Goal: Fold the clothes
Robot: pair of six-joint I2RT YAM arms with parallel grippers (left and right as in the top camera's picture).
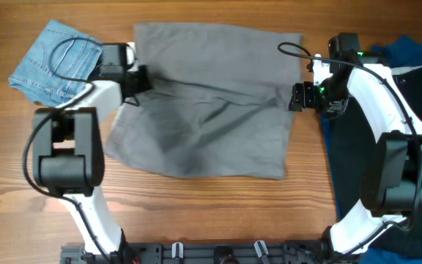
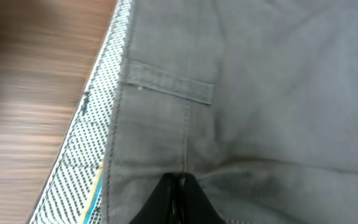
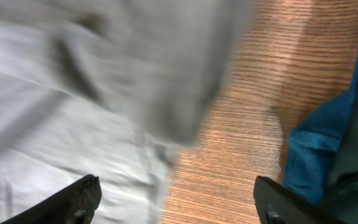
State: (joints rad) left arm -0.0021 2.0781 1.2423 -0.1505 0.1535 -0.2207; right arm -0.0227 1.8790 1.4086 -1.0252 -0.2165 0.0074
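Grey trousers (image 1: pixel 207 99) lie spread across the middle of the table. My left gripper (image 1: pixel 139 79) is at their left edge, shut on the grey fabric; the left wrist view shows the closed jaws (image 2: pixel 180 186) pinching the cloth by a seam, beside the checkered waistband lining (image 2: pixel 82 158). My right gripper (image 1: pixel 297 97) is open at the trousers' right edge; the right wrist view shows its fingers (image 3: pixel 178 199) wide apart over the blurred grey cloth (image 3: pixel 104 81) and bare wood.
A folded pair of blue jeans (image 1: pixel 56 60) lies at the far left. A pile of dark blue and black clothes (image 1: pixel 401 110) covers the right side; it also shows in the right wrist view (image 3: pixel 328 137). A black cable (image 1: pixel 293 50) loops near the right arm.
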